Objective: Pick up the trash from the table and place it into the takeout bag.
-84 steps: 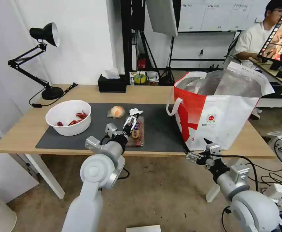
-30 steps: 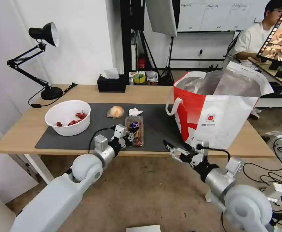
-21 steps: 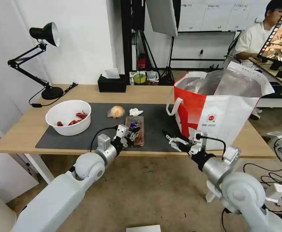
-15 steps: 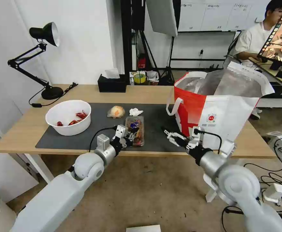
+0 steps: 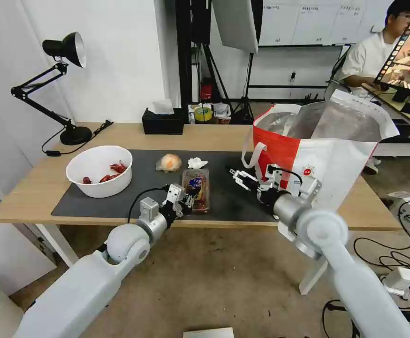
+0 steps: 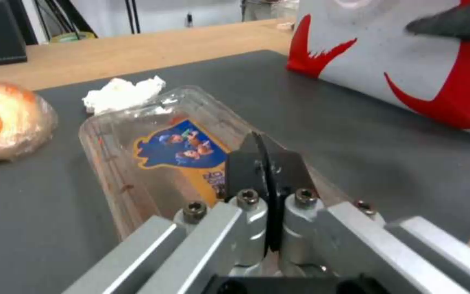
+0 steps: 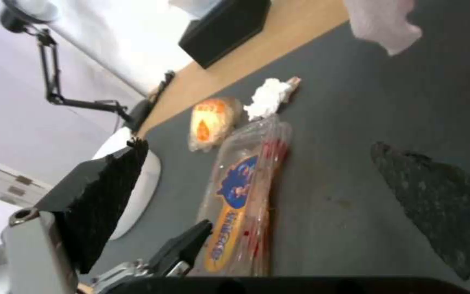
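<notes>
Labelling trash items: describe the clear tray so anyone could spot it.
On the dark grey mat of the table, left of the takeout bag, the clear plastic tray lies flat by the front edge. It alone carries a blue-and-orange sticker; the left gripper is shut at its near end.

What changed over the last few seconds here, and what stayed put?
The right gripper moved in from near the table's front edge and now hovers open over the mat, beside the takeout bag. The left gripper pulled back toward the clear tray's near end, fingers shut. Tray, bowl, tissue, orange wad and bag stayed.
</notes>
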